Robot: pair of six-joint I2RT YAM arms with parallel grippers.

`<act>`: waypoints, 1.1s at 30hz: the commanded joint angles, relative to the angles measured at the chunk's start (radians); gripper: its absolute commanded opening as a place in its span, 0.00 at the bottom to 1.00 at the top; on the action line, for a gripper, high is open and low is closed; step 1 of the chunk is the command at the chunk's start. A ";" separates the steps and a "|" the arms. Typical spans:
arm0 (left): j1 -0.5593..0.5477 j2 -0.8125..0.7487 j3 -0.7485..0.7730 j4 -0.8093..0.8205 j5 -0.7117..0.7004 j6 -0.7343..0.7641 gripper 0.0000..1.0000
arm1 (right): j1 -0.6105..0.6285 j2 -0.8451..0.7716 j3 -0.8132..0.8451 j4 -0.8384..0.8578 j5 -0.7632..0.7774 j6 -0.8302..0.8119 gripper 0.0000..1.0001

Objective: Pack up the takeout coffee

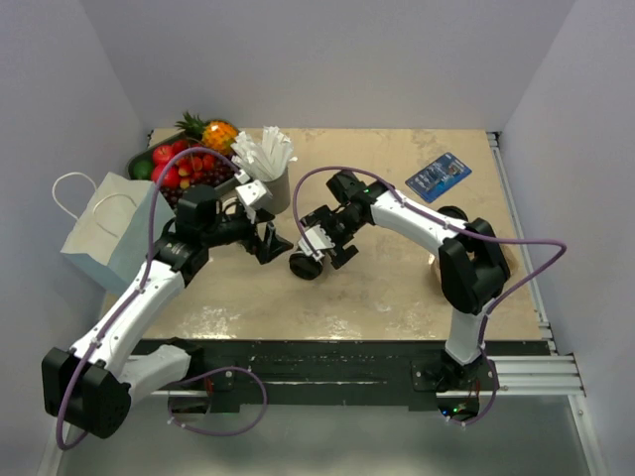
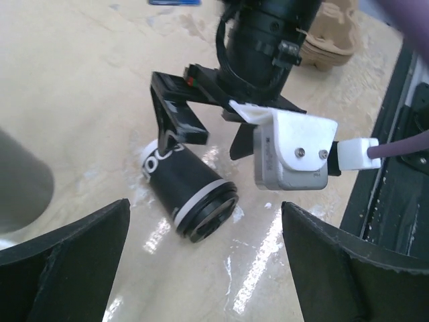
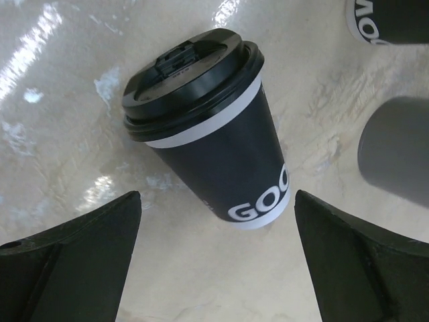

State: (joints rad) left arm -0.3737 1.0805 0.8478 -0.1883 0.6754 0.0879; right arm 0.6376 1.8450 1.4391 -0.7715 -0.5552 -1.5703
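The takeout coffee (image 1: pixel 304 266), a dark cup with white lettering and a black lid, lies on its side on the table between both arms. In the left wrist view the takeout coffee (image 2: pixel 179 176) points its lid at the camera. My left gripper (image 2: pixel 204 204) stands open well above the table, holding nothing. In the right wrist view the takeout coffee (image 3: pixel 214 134) lies just ahead of my right gripper (image 3: pixel 218 194), whose jaws are wide apart and clear of it. From above, the left gripper (image 1: pixel 273 244) and right gripper (image 1: pixel 319 253) face each other across the cup.
A white paper bag (image 1: pixel 104 233) stands at the table's left edge. A grey cup of white sticks (image 1: pixel 268 164) and a fruit bowl (image 1: pixel 184 159) sit behind the left arm. Another dark cup (image 3: pixel 389 20) and the grey cup (image 3: pixel 395 157) are close by. A blue packet (image 1: pixel 438 176) lies back right.
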 commanded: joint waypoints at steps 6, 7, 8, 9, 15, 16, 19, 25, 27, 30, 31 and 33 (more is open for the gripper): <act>0.096 -0.113 -0.024 -0.096 -0.063 -0.042 0.98 | 0.066 0.145 0.179 -0.140 0.064 -0.307 0.99; 0.104 -0.113 -0.024 -0.089 -0.065 -0.046 0.98 | 0.080 0.148 0.175 -0.140 0.070 -0.313 0.99; 0.108 -0.113 -0.023 -0.079 -0.066 -0.048 0.98 | 0.086 0.160 0.169 -0.140 0.078 -0.316 0.99; 0.111 -0.110 -0.023 -0.074 -0.066 -0.050 0.98 | 0.091 0.166 0.167 -0.146 0.083 -0.318 0.99; 0.117 -0.094 -0.010 -0.071 -0.062 -0.033 0.98 | 0.109 0.191 0.161 -0.177 0.063 -0.236 0.88; 0.119 -0.090 -0.007 -0.066 -0.060 -0.033 0.98 | 0.111 0.195 0.161 -0.169 0.054 -0.209 0.84; 0.121 -0.062 0.010 -0.048 -0.048 -0.045 0.98 | 0.102 0.178 0.139 -0.088 0.003 -0.039 0.68; 0.122 0.036 0.104 -0.042 -0.022 -0.021 0.98 | -0.010 0.067 0.005 0.246 -0.219 0.465 0.57; 0.122 0.081 0.134 -0.057 -0.013 -0.013 0.98 | -0.067 0.036 -0.071 0.393 -0.273 0.725 0.56; 0.122 0.137 0.212 -0.092 0.004 0.004 0.98 | -0.128 0.004 -0.166 0.769 -0.284 1.014 0.56; 0.122 0.154 0.227 -0.105 0.006 0.016 0.98 | -0.137 -0.006 -0.189 0.863 -0.278 1.077 0.56; 0.122 0.194 0.270 -0.141 0.009 0.032 0.98 | -0.160 -0.013 -0.247 1.059 -0.275 1.233 0.57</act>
State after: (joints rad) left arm -0.2562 1.2285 1.0210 -0.2821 0.6491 0.0784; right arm 0.5140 1.8816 1.2709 -0.2340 -0.7605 -0.8158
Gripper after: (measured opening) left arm 0.983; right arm 0.699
